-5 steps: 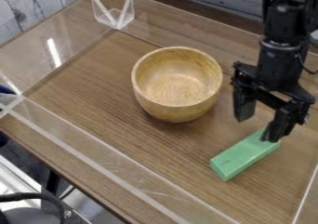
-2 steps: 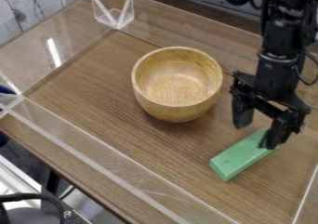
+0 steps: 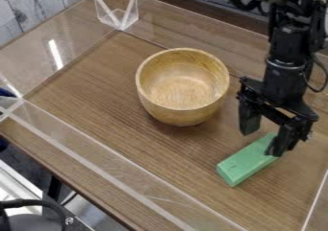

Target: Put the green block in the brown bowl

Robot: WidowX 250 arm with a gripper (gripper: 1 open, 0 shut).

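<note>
A wooden tabletop (image 3: 90, 96) with dark grain fills most of the frame, fenced by low clear plastic walls (image 3: 77, 144) that run along its edges and meet in a folded corner near the top left. Slightly right of the middle sits the brown bowl (image 3: 183, 85) — round, light wood, thick-walled, upright, with nothing inside it. At the lower right lies the green block (image 3: 251, 161), a flat matte bar resting on the table surface and angled so its upper end points toward the right edge of the frame; it is near the bowl but clearly apart from it, lower and to the right. The black robot arm (image 3: 290, 34) comes down from the upper right corner, and its gripper (image 3: 271, 132) points steeply downward just above the upper end of the block. The jaws are spread wide and grasp nothing — one dark finger hangs on the bowl side, close to the bowl's right wall without touching it, while the other finger (image 3: 290, 137) reaches down to the block's upper end. Whether that fingertip actually touches the green surface cannot be told from this view. The block lies flat on the table, not lifted.
</note>
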